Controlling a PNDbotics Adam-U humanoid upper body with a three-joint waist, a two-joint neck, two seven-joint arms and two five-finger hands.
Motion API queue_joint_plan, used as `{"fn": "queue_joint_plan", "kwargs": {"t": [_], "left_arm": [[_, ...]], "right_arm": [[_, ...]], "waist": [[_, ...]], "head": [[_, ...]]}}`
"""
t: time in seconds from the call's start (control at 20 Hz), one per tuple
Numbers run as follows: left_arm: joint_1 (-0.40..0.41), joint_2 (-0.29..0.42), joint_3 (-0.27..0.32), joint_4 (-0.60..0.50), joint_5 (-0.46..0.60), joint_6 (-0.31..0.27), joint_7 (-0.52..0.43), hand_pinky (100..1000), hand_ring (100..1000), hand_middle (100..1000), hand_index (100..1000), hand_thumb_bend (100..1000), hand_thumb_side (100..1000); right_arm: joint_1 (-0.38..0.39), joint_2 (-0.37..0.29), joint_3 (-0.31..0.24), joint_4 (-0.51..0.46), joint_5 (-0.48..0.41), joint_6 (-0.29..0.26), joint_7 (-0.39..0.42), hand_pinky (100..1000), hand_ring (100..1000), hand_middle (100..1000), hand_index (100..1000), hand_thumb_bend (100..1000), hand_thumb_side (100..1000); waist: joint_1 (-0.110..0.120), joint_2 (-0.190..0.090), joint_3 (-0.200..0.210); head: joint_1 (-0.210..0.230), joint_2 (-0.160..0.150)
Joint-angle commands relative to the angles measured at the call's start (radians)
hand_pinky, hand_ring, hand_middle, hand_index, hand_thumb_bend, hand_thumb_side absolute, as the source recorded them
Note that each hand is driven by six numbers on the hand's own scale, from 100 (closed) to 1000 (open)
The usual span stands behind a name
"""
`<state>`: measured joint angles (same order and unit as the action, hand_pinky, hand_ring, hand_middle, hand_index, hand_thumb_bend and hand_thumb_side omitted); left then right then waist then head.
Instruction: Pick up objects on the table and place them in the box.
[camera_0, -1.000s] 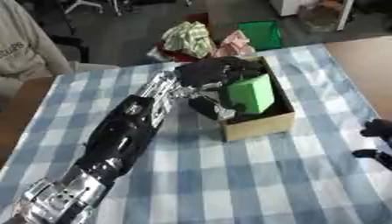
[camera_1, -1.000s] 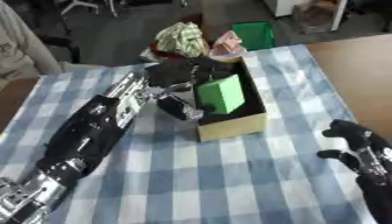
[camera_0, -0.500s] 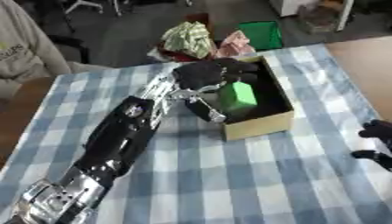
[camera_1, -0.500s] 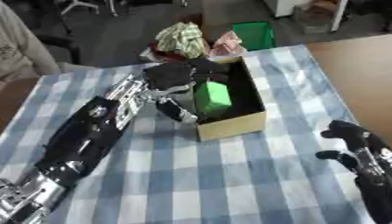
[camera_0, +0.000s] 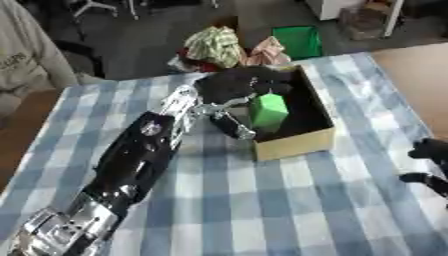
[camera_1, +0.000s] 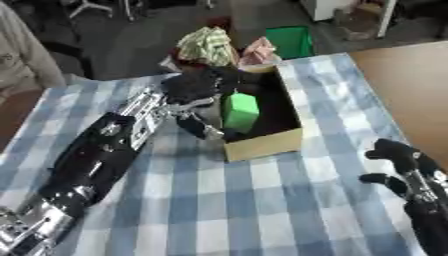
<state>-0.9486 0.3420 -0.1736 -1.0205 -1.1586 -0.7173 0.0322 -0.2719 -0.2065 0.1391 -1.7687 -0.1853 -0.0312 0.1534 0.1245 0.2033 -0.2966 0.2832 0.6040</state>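
Your table fills most of both views, covered in a blue-and-white checked cloth and lying a little askew. Across it, from the lower left corner up toward the middle, runs your left arm, black with silver joints.

The box sits on the cloth just right of centre, toward the far edge: a tan cardboard box, open at the top, with a dark inside. Inside it, against the left wall, stands a green block, tilted slightly, its top showing above the rim.

Your left hand is at the box's far left corner, over the rim, with its dark fingers stretched out level past the top of the green block. They are touching or all but touching it (the dark fingers blur against the dark inside of the box, but they are open, not clasping the block).

Your right hand shows at the lower right, raised above the cloth well apart from the box, its fingers relaxed and spread, with nothing in them.

Beyond the table's far edge, on the floor, lie a green container, a bundle of plaid cloth and a pinkish patterned bundle just beside it. A person's pale sleeve shows at the upper left, touching none of these things.
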Motion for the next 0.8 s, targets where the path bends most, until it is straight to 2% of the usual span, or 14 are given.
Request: {"fn": "queue_joint_plan", "kwargs": {"t": [0.05, 0.3, 0.45, 0.65, 0.8], "left_arm": [[-0.001, 0.073, 0.013, -0.075, 0.048, -0.02, 0.03, 965, 960, 982, 989, 553, 248], [0.09, 0.177, 0.037, -0.206, 0.13, -0.082, 0.105, 883, 903, 937, 967, 597, 150], [0.17, 0.236, 0.064, -0.288, 0.181, -0.095, 0.155, 866, 886, 922, 961, 607, 115], [0.282, 0.275, 0.098, -0.4, 0.25, -0.053, 0.213, 860, 878, 908, 956, 568, 100], [0.363, 0.266, 0.124, -0.481, 0.299, -0.005, 0.191, 859, 873, 901, 954, 484, 100]], "right_arm": [[-0.005, -0.007, -0.011, -0.009, 0.009, -0.004, -0.003, 648, 1000, 678, 824, 100, 660], [0.002, -0.012, -0.023, -0.009, 0.013, -0.007, -0.014, 648, 1000, 678, 824, 100, 654], [0.003, -0.015, -0.03, -0.01, 0.015, -0.008, -0.02, 648, 1000, 678, 824, 100, 654], [0.005, -0.019, -0.04, -0.012, 0.018, -0.011, -0.03, 648, 1000, 678, 824, 100, 652], [0.007, -0.021, -0.046, -0.014, 0.019, -0.013, -0.035, 648, 1000, 678, 824, 100, 647]], "waist": [[-0.01, -0.017, 0.01], [-0.011, -0.019, 0.05], [-0.014, -0.014, 0.076], [-0.019, -0.007, 0.118], [-0.024, -0.004, 0.143]], "head": [[-0.015, -0.008], [-0.047, -0.007], [-0.062, -0.009], [-0.081, -0.012], [-0.09, -0.011]]}}
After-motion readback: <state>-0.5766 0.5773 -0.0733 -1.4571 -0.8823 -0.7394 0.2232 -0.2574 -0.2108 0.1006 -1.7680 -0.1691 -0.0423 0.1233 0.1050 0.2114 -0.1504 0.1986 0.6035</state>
